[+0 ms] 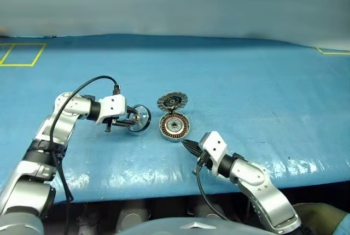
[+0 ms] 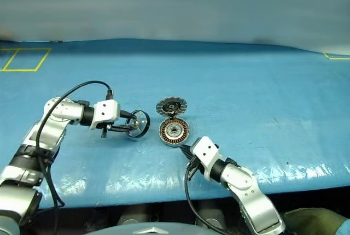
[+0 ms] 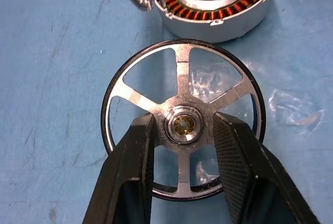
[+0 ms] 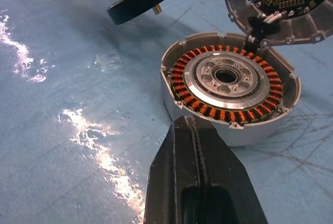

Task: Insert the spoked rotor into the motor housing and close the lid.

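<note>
I hold the spoked rotor in my left gripper, the two black fingers clamped on either side of its central hub, where a small brass-coloured bearing shows. The rotor stands on edge, tilted, just to the left of the motor housing and apart from it; from my right wrist it appears lifted off the blue table, with a short shaft poking out of its hub.

The motor housing sits open on the table, its ring of copper-brown windings around a silver centre facing up. The lid is joined to the housing's far edge and swung back beyond it, its inner face with radial segments and a dark hub turned upward.

My right gripper rests near the housing's near-right side, its fingers pressed together with nothing between them, the tips pointing at the housing wall and up against it.

Far left of the housing, yellow tape lines mark the table.
</note>
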